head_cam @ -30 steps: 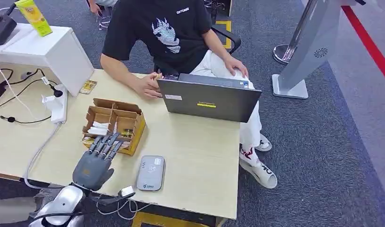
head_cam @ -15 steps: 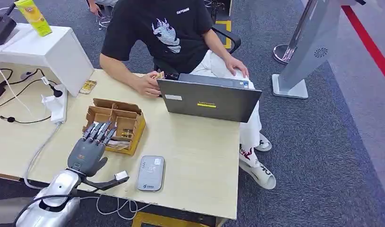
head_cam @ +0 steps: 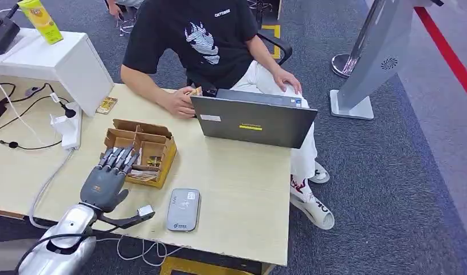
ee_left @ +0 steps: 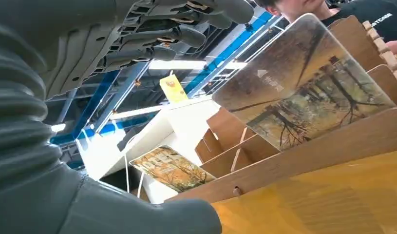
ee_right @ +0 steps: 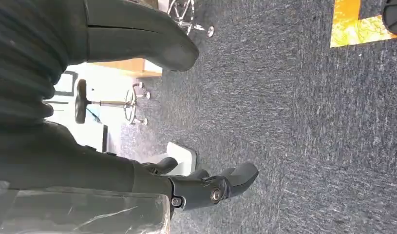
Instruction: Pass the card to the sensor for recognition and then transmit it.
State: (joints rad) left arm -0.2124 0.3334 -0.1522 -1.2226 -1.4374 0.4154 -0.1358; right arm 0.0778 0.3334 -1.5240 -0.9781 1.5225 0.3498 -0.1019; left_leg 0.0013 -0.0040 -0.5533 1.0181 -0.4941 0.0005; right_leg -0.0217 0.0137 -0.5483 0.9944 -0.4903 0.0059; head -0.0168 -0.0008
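A brown cardboard divider box [head_cam: 164,162] stands on the wooden table, and a picture card [head_cam: 140,176] lies in its near compartment. My left hand [head_cam: 105,184] hovers at the box's near left corner, fingers straight and spread over the rim, holding nothing. In the left wrist view the fingers [ee_left: 186,34] reach above a tree-picture card [ee_left: 303,92] leaning inside the box [ee_left: 308,146], and a second card [ee_left: 172,168] lies farther off. The grey card sensor [head_cam: 183,209] lies flat to the right of my hand. My right hand [ee_right: 89,165] hangs over grey carpet, empty, its fingers apart.
A person [head_cam: 202,40] sits across the table behind an open laptop [head_cam: 254,121], one hand by its corner. A white power strip [head_cam: 70,126], cables and a white shelf [head_cam: 59,60] occupy the left side. Another card [head_cam: 106,105] lies near the shelf. A grey stand [head_cam: 368,63] is on the floor.
My left hand has shifted left and slightly farther onto the table, its fingertips now over the box's near left rim. The person's hand has barely moved.
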